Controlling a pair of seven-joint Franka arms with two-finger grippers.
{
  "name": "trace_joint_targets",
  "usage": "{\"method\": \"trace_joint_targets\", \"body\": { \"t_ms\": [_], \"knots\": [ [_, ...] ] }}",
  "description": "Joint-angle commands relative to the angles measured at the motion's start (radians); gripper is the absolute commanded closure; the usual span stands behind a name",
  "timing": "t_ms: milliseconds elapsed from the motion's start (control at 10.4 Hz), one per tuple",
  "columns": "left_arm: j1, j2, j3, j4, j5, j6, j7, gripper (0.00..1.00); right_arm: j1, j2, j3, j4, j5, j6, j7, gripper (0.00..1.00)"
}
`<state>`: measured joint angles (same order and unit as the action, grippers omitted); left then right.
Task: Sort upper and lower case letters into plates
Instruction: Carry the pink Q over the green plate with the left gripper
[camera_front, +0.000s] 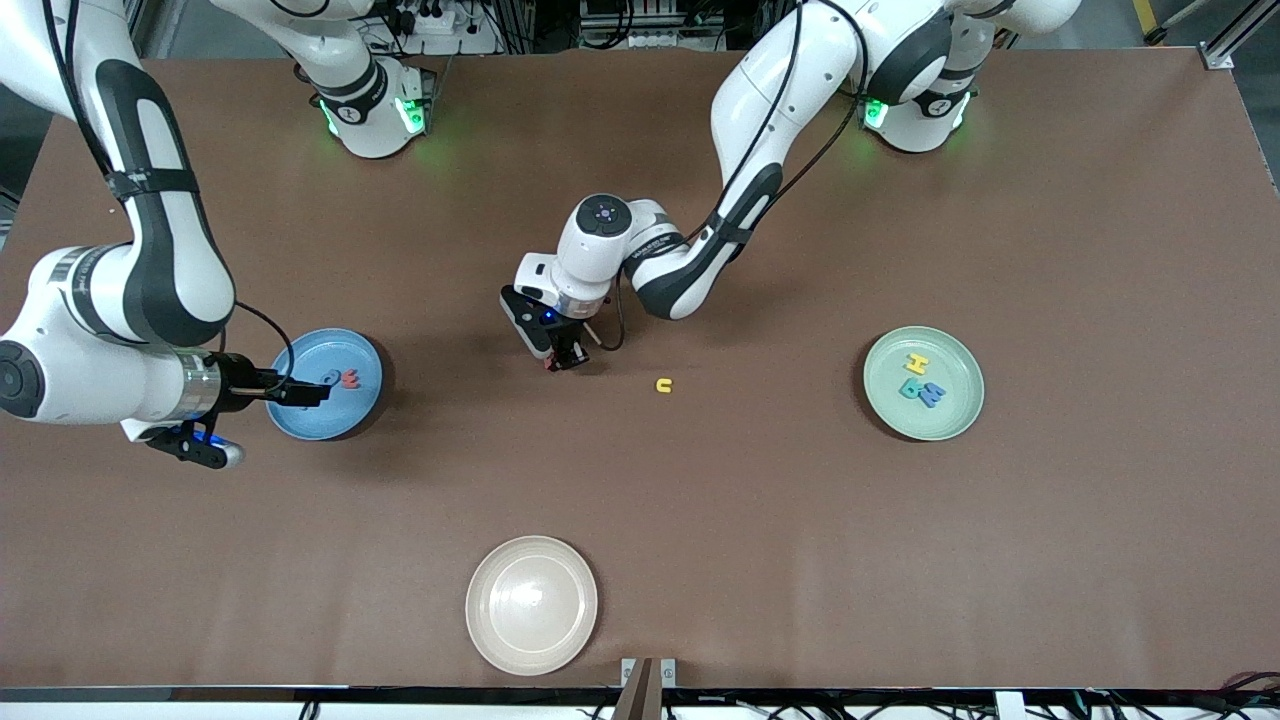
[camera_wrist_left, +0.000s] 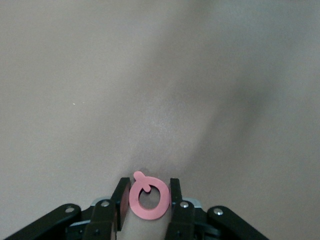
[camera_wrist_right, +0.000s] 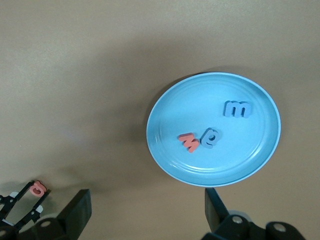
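Brown table mat, three plates on it. Blue plate sits toward the right arm's end and holds three small letters: a blue m, a blue e and a red one I can't read for sure. So I take this as the lower-case plate.

Mint plate, toward the left arm's end, carries a yellow H and two teal or blue capitals.

Left gripper is down near mid-table, fingers pinched on a red letter, round with a short tail, lying flat between them. I can't yet tell its case.

Yellow u lies loose just beside that gripper, unsorted.

Right gripper hangs over the blue plate, fingers spread, nothing held; it waits.

Cream plate, nearest the front camera, is bare.
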<state>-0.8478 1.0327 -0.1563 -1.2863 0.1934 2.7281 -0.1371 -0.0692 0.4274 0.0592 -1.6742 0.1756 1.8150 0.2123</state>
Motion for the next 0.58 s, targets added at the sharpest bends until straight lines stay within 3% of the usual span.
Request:
{"method": "trace_joint_targets", "body": {
  "t_ms": [0,288,479],
  "knots": [
    [-0.011,-0.058,0.012,-0.011,0.024,-0.081,-0.110,1.00,-0.004,-0.016,0.004,-0.004,0.007,-0.013,0.015,0.00],
    [0.065,-0.202,0.006,-0.013,0.021,-0.357,-0.111,1.00,-0.003,-0.016,0.004,-0.004,0.007,-0.013,0.015,0.00],
    [0.195,-0.313,-0.023,-0.018,0.000,-0.546,-0.110,1.00,-0.001,-0.016,0.005,-0.004,0.008,-0.013,0.015,0.00]
  ]
}}
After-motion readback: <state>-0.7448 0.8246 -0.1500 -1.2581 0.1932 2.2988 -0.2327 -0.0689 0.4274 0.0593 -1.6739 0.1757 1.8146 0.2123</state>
